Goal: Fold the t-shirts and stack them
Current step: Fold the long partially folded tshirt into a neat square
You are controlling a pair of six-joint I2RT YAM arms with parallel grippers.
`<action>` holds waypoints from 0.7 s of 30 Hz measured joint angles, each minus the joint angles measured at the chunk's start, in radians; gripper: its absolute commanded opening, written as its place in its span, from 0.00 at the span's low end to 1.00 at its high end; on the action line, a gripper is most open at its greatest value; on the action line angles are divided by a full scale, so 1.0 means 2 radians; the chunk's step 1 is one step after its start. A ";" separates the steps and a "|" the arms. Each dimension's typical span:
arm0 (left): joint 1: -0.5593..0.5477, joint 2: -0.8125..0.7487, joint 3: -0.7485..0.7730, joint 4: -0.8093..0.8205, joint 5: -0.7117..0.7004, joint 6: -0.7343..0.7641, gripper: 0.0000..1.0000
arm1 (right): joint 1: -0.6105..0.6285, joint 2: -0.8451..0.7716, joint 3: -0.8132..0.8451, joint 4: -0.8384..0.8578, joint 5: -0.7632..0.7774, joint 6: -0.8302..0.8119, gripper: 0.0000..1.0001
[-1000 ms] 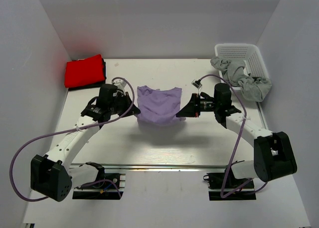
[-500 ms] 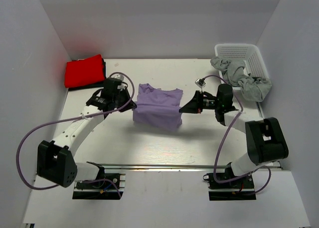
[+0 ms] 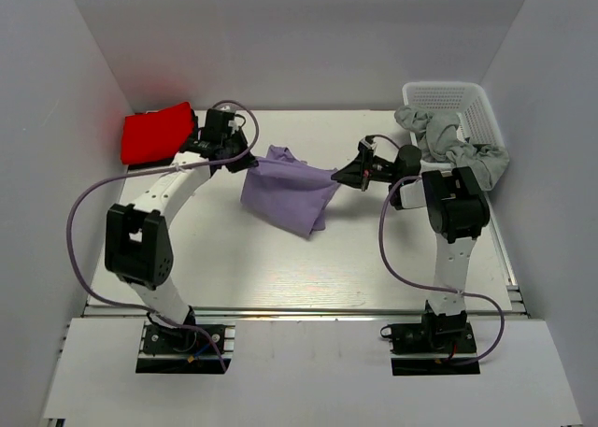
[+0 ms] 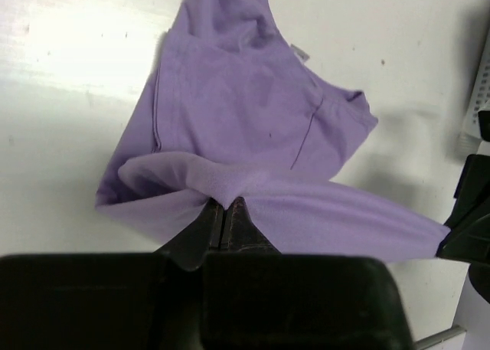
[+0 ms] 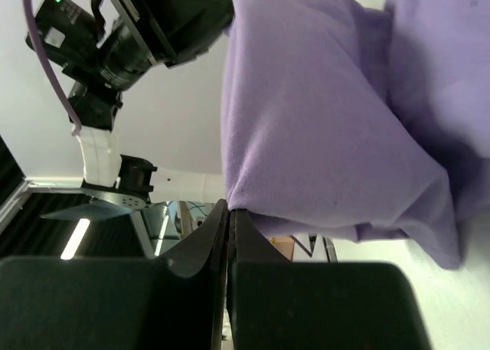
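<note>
Lavender shirt (image 3: 285, 192): plain soft cotton, doubled over, mid-table toward the far side. Its upper edge is pulled into a taut line, pinched at one end by left gripper (image 3: 245, 163) and at the other by right gripper (image 3: 338, 177), both clamped tight on the cloth. The rest hangs slack below in a rumpled wedge. Left wrist view shows the lower layers spread on the table (image 3: 280, 268), with a seam line and a small tag visible.

Red shirt (image 3: 157, 134): bright, folded into a compact block, lying flat at the far-left corner, well apart from the lavender one.
</note>
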 measured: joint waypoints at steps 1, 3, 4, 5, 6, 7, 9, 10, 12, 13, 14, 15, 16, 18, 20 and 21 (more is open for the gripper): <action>0.003 0.015 0.012 0.003 0.002 0.002 0.00 | -0.001 0.012 0.010 0.000 0.000 0.009 0.00; 0.009 0.048 0.038 0.010 0.011 0.005 0.00 | -0.002 0.024 0.022 0.000 0.000 0.011 0.00; 0.011 0.063 0.050 0.011 0.016 0.007 0.00 | -0.002 0.024 0.025 0.001 0.000 -0.001 0.00; 0.013 0.078 0.062 0.014 0.023 0.008 0.00 | -0.003 0.022 0.030 0.003 0.000 -0.018 0.00; 0.014 0.094 0.075 0.016 0.029 0.011 0.00 | -0.004 0.020 0.035 0.002 0.000 -0.043 0.00; 0.014 0.104 0.083 0.017 0.034 0.012 0.00 | -0.006 0.015 0.039 -0.007 0.001 -0.077 0.00; 0.016 0.131 0.108 0.018 0.043 0.017 0.00 | -0.010 -0.002 0.054 -0.078 0.010 -0.155 0.00; 0.016 0.145 0.122 0.018 0.047 0.019 0.00 | -0.011 -0.013 0.067 -0.127 0.020 -0.208 0.00; 0.018 0.171 0.149 0.018 0.052 0.023 0.00 | -0.013 -0.026 0.100 -0.229 0.045 -0.294 0.00; 0.019 0.184 0.164 0.017 0.057 0.024 0.00 | -0.014 -0.028 0.121 -0.273 0.057 -0.336 0.00; 0.021 0.195 0.175 0.018 0.060 0.025 0.00 | -0.014 -0.028 0.137 -0.305 0.068 -0.368 0.00; 0.023 0.205 0.186 0.019 0.065 0.026 0.03 | -0.015 -0.027 0.152 -0.336 0.076 -0.395 0.00; 0.024 0.213 0.194 0.019 0.068 0.026 0.03 | -0.017 -0.025 0.162 -0.355 0.078 -0.410 0.00; 0.027 0.232 0.211 0.021 0.076 0.027 0.10 | -0.019 -0.013 0.179 -0.381 0.079 -0.431 0.00; 0.029 0.245 0.220 0.022 0.082 0.028 0.14 | -0.021 0.008 0.195 -0.393 0.080 -0.441 0.00; 0.030 0.251 0.224 0.023 0.085 0.029 0.21 | -0.023 0.019 0.202 -0.400 0.080 -0.444 0.00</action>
